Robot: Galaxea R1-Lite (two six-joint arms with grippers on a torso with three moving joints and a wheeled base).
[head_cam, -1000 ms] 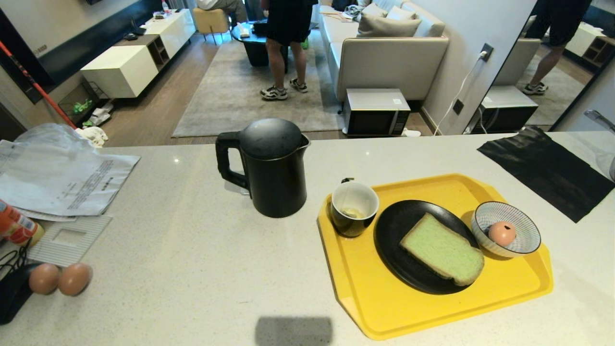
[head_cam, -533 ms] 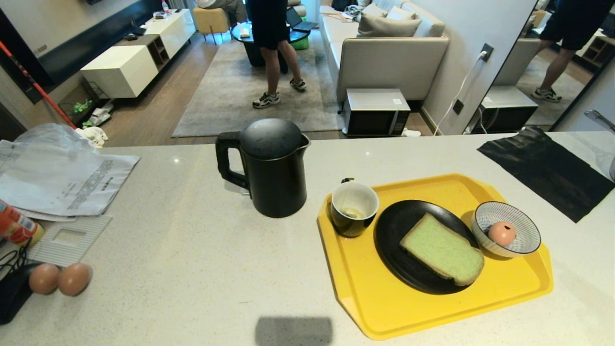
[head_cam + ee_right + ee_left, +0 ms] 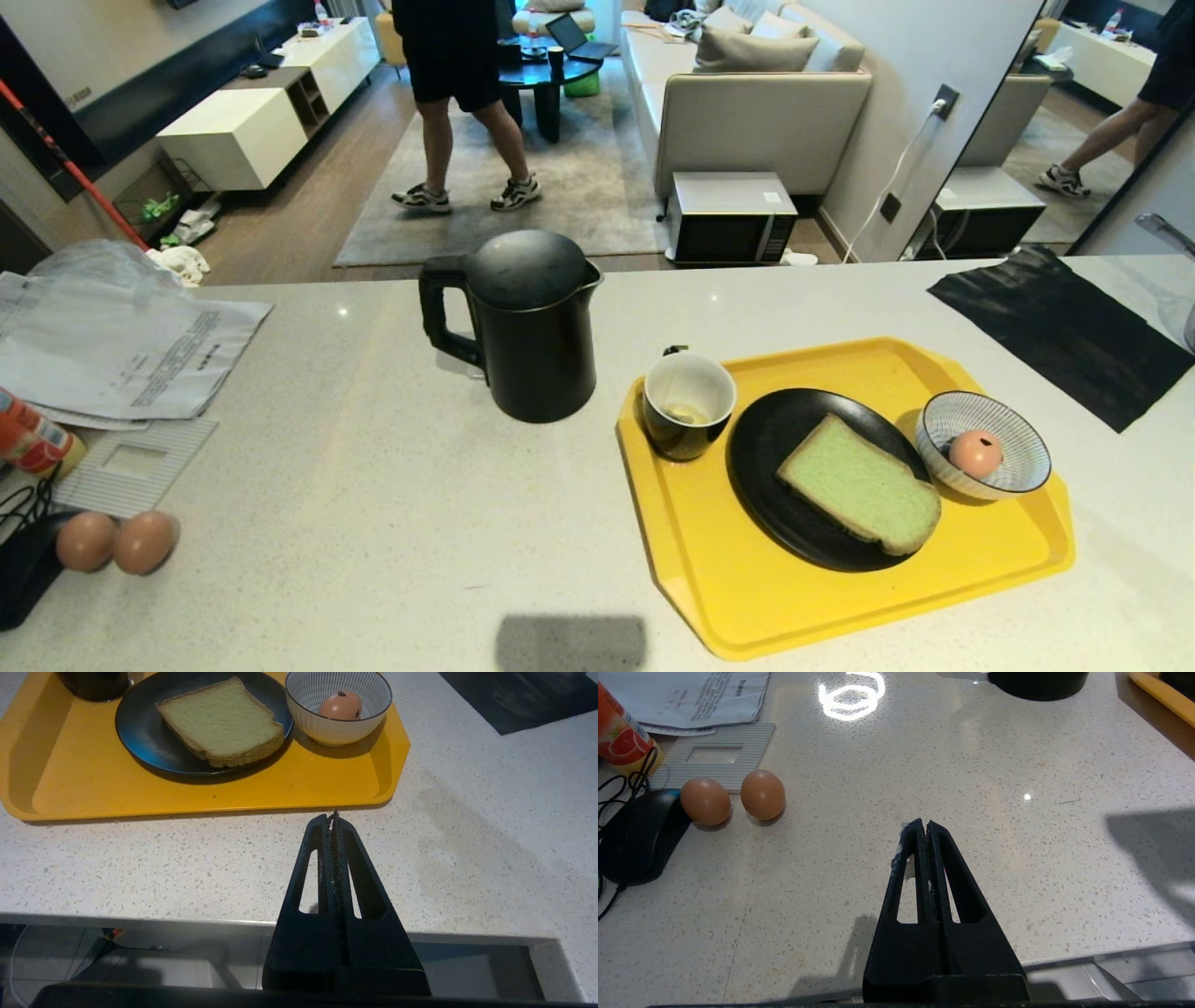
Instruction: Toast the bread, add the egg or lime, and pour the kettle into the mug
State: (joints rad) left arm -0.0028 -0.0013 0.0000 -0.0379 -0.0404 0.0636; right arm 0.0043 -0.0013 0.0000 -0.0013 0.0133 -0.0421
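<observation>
1. Only the person (image 3: 457,103) in the room beyond the worktop (image 3: 373,485) has moved since the earlier frames, stepping from upper centre toward the upper left of the head view; nothing on the worktop has shifted, and neither arm has stirred.
2. Both arms are parked at the near edge, outside the head view. The left gripper (image 3: 923,828) has its fingers pressed together on nothing, and the right gripper (image 3: 332,820) is likewise clenched and empty.
3. On the yellow tray (image 3: 747,597) at lower right of the head view, the bread (image 3: 861,485) lies flat on a black plate (image 3: 775,439), its long axis running from upper left to lower right. The egg (image 3: 976,453) sits in the striped bowl (image 3: 1018,439) just right of the plate, and the mug (image 3: 688,403) stands on the tray's left end.
4. The kettle (image 3: 532,322) stands upright at frame centre, off the tray, its handle toward the left.
5. In the right wrist view the tray edge lies just ahead of the fingers with the bread beyond it, so the right arm looks the nearer one for the bread; the kettle's handle favours the left.
</observation>
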